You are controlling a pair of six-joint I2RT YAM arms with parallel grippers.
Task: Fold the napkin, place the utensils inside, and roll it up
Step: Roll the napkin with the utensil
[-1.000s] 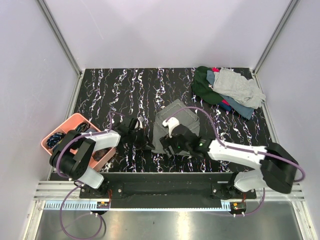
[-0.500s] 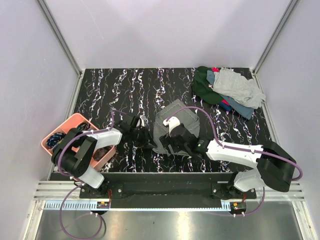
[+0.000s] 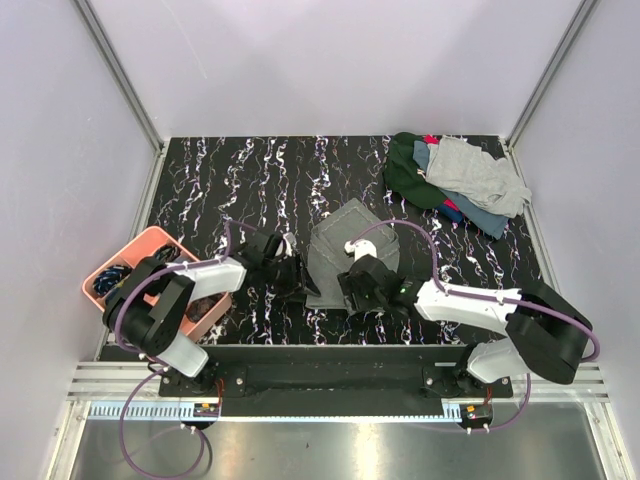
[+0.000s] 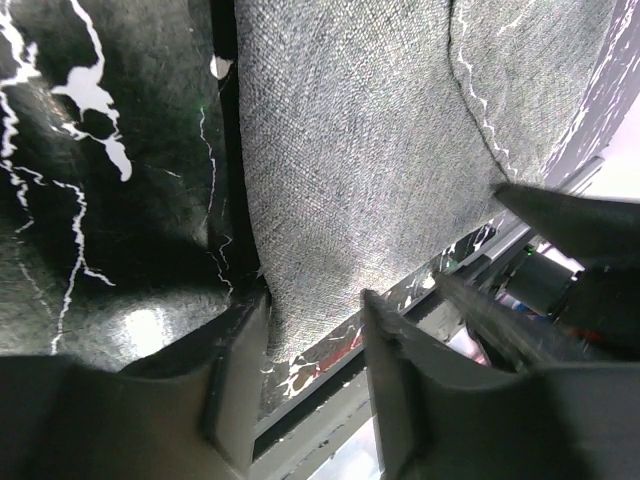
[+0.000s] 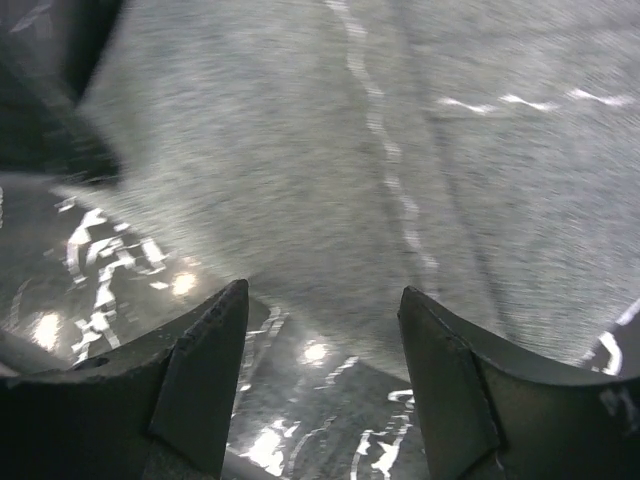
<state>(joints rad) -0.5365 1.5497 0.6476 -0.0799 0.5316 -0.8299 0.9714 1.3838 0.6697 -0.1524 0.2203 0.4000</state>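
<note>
The grey napkin [image 3: 345,238] lies folded on the black marbled table, between my two grippers. My left gripper [image 3: 298,280] sits at its near left corner. In the left wrist view the left gripper [image 4: 315,345] is open, and the napkin [image 4: 360,150] has its corner lying loose between the fingers [image 4: 235,375]. My right gripper [image 3: 352,288] is at the napkin's near edge. In the right wrist view the right gripper [image 5: 325,300] is open, its fingertips reaching the napkin [image 5: 330,130], with the napkin's edge between them. The utensils are out of view.
A pink tray [image 3: 140,240] stands at the left edge, beside the left arm. A heap of green, light-grey and blue cloths [image 3: 455,180] lies at the back right. The table's near edge runs just on the near side of both grippers.
My left gripper has opened and let go of the napkin's corner, shifting slightly right. My right gripper has slid towards the napkin's near edge and narrowed a little.
</note>
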